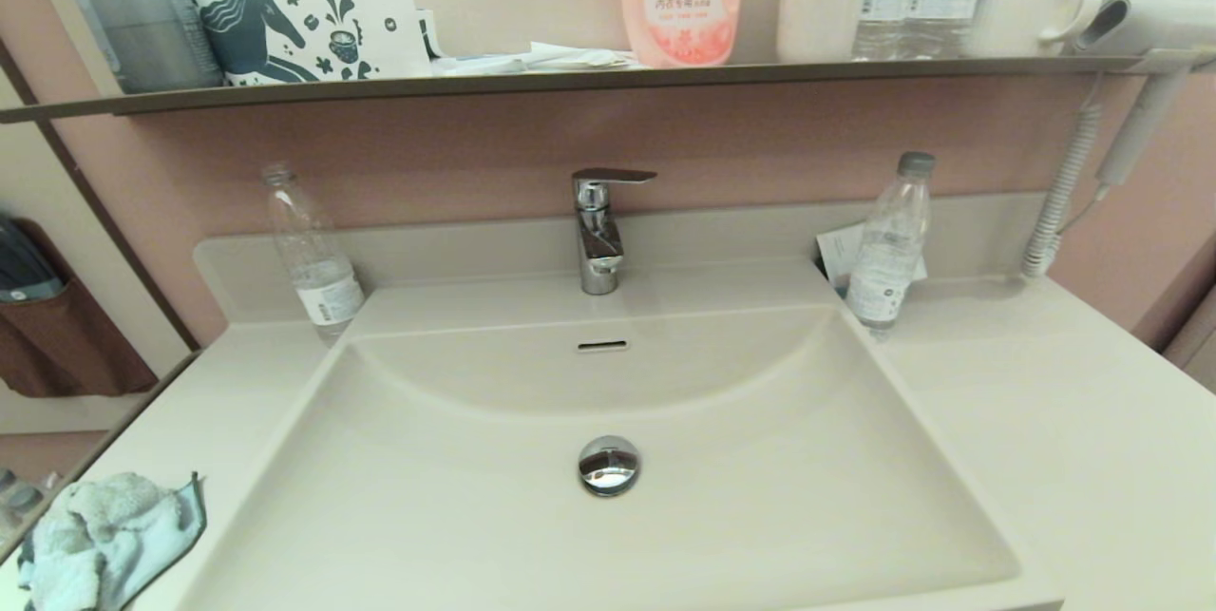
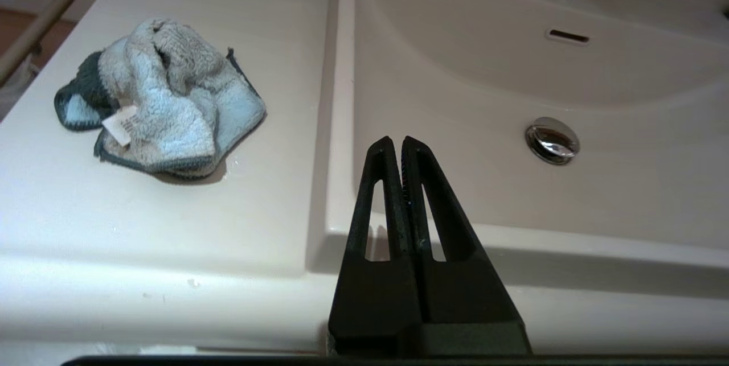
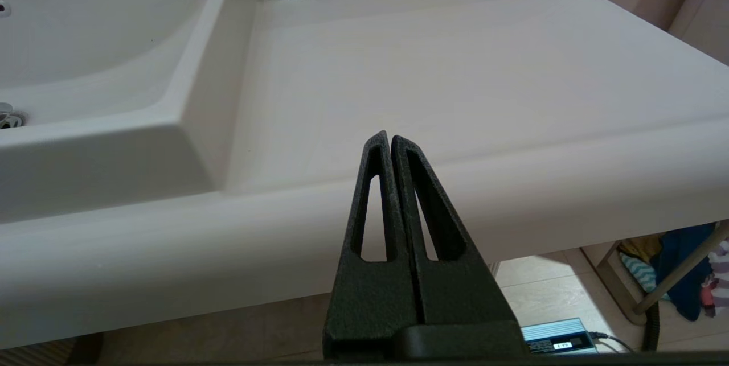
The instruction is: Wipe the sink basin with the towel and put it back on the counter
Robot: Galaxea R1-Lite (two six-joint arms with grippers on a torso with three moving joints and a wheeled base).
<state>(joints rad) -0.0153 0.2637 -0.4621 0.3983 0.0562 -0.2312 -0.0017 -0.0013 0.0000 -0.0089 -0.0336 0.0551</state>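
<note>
Towel (image 1: 104,540) lies crumpled on the surface (image 1: 1045,421) left of the sink basin (image 1: 608,535), no clear long axis, white tag uppermost. Left tool (image 2: 397,141) closed, empty, held over the basin's near rim. Right tool (image 3: 386,137) closed, empty, held off the surface's front edge

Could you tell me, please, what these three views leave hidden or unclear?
- Towel: cut by the head view's lower edge.
- Left gripper and right gripper: outside the head view.
- Towel tag: print too small.
- Drain plug: cut by the right wrist view's edge.
</note>
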